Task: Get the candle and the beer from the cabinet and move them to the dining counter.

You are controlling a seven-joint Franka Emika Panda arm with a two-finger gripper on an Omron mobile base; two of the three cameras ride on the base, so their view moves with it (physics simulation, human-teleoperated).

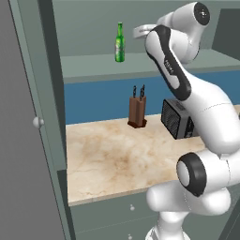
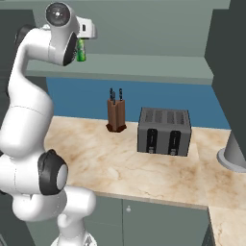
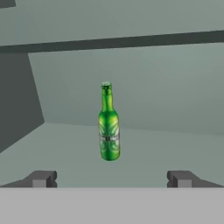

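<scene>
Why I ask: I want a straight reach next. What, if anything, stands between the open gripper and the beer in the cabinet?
Nothing visible. In the hand view the beer stands upright and alone on the cabinet floor, ahead of the open gripper, with bare shelf between it and the fingertips.

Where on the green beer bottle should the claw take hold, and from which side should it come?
Probably the wide lower body of the beer, not the thin neck. It stands upright on the cabinet floor, so come level from the front; the open claw already faces it.
</scene>
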